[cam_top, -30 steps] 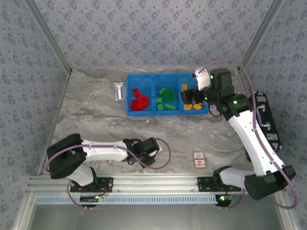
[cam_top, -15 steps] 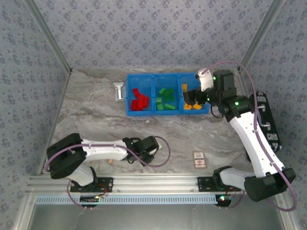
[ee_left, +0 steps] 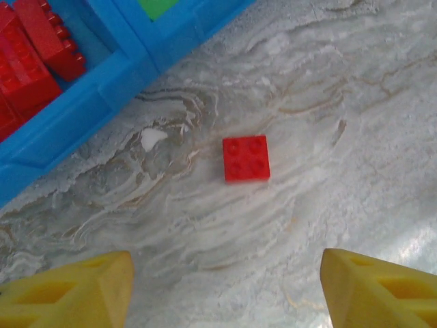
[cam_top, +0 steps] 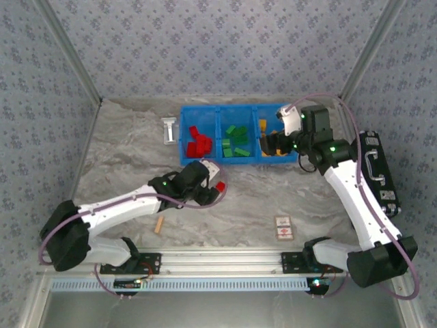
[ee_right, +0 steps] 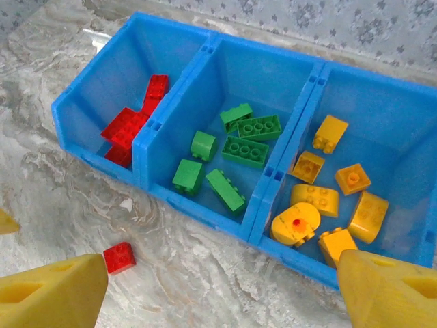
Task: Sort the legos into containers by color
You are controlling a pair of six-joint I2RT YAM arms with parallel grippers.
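Red lego (ee_left: 246, 158) lies under the left hand (ee_left: 225, 270), which has reached forward and spread.

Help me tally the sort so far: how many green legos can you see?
6 green legos, all in the middle compartment of the blue bin: two at the back, one central, one at left, two near the front. The bin's near side may hide more.
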